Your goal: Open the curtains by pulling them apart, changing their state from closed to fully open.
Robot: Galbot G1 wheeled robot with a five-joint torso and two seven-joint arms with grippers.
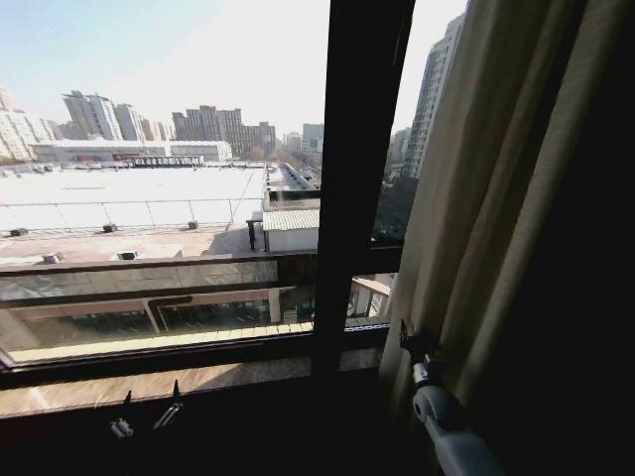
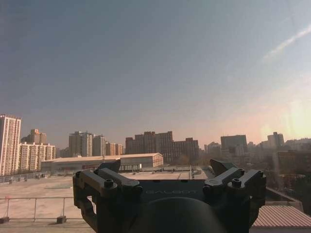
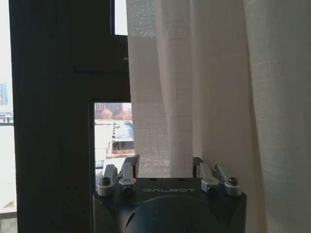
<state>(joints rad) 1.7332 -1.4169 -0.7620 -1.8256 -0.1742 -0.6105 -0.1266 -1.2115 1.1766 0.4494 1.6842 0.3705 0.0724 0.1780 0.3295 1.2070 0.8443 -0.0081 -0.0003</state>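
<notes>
At the window's right side, the gathered curtain (image 1: 496, 198) is being flanked at its inner edge by the right gripper (image 3: 165, 167), jaws spread. The left gripper (image 1: 147, 415), also spread, is being held low. Unpinched pleats could slide free.

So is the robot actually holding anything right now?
The right hand is at the curtain panel's inner edge fold, which sits between its fingers; a firm grip cannot be told. The left hand is open, holding nothing.
</notes>
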